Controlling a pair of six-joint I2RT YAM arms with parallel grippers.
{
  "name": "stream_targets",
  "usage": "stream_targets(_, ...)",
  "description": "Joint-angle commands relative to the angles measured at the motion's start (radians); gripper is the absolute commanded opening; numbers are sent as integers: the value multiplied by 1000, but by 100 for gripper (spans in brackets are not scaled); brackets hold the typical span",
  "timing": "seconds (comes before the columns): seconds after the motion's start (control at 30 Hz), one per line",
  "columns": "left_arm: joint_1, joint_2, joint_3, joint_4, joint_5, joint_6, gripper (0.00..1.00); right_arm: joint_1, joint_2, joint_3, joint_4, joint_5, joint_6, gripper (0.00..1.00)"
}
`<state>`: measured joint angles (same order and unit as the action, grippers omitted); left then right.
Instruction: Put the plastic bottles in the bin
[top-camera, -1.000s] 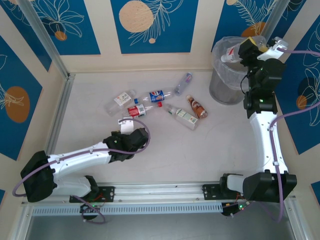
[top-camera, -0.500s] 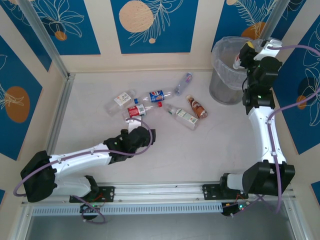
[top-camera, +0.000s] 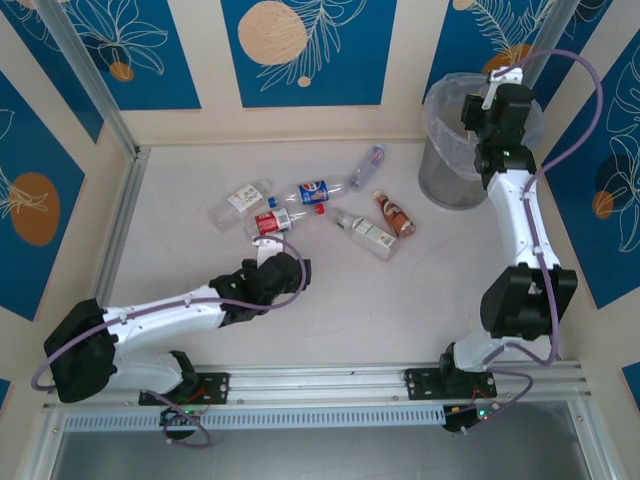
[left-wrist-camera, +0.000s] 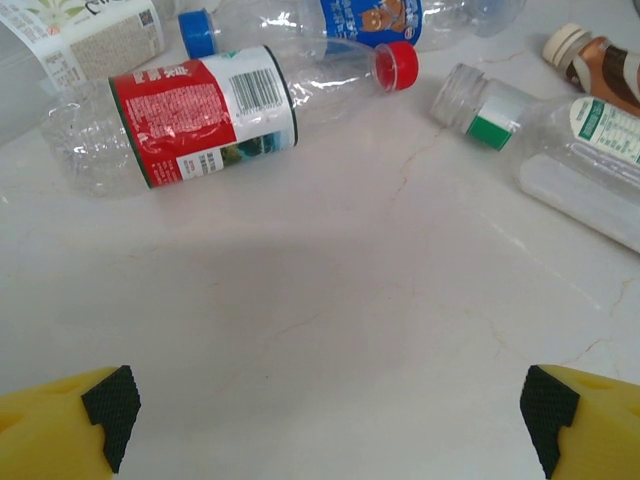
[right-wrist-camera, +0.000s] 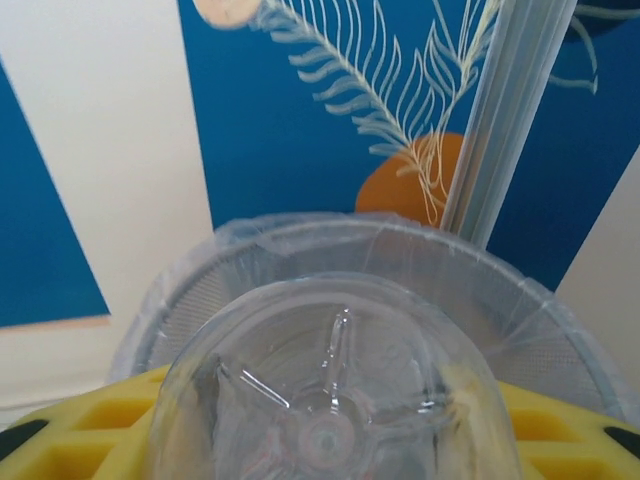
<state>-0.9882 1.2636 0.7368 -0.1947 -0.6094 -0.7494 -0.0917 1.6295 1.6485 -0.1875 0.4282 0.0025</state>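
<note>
Bottles (top-camera: 272, 221) lie scattered on pale tabletop (top-camera: 420, 290) between blue-patterned walls (top-camera: 310, 60).

Bright, even light throughout. Soft shadow is cast on the table (left-wrist-camera: 340, 300) just ahead of the left gripper (left-wrist-camera: 330, 412). The bottle (right-wrist-camera: 325, 350) in the right gripper (right-wrist-camera: 320, 435) is rendered blurred, faintly glared.

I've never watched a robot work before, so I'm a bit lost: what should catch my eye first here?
A litter of plastic bottles lies in the middle of the table. The left gripper is open, just short of the red-labelled bottle. At the far right, the right gripper holds a clear bottle above the grey bin.
</note>
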Motion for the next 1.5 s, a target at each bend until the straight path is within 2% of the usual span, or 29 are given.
stream_targets(0.0,11,5,21,-22,5,0,99,-7,78,128,-180,88,14,64)
stream_targets(0.2,12,3,22,-34,-7,2,99,-25,216,362,-404,35,123,82)
stream_targets(0.23,14,4,22,-35,-8,1,99,-24,233,395,-433,30,138,88)
stream_targets(0.27,14,5,23,-34,-7,0,99,-23,248,422,-456,23,150,100)
stream_targets(0.53,16,10,18,-37,-1,-5,99,-22,249,455,-484,-23,186,99)
stream_targets(0.73,26,7,13,-37,19,-31,99,-16,184,414,-467,-87,223,100)
stream_targets(1.23,86,8,-23,-80,58,-147,99,0,-119,30,-263,-248,356,100)
stream_targets(1.37,95,5,-31,-114,9,-200,99,-2,-200,-105,-191,-285,411,99)
stream_targets(1.47,107,-15,-52,-109,-27,-217,99,-1,-252,-172,-175,-366,416,99)
